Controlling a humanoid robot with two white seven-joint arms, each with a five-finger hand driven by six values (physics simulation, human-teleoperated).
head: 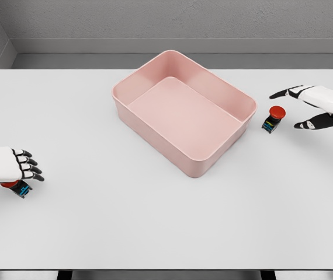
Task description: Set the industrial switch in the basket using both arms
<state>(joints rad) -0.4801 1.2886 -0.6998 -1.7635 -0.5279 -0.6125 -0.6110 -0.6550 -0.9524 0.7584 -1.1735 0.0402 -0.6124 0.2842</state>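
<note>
A pink rectangular basket (236, 96) sits on the white table, turned at an angle, with nothing inside. One industrial switch (274, 119), a dark box with a red mushroom button, stands just right of the basket. My right hand (298, 108) hovers beside it, fingers spread, thumb and forefinger either side of empty air. A second switch (16, 186) lies at the far left, mostly covered by my left hand (31, 169), whose fingers reach out past it; whether they grip it is unclear.
The white table (155, 233) stretches wide in front of the basket. A grey wall runs behind the table's far edge.
</note>
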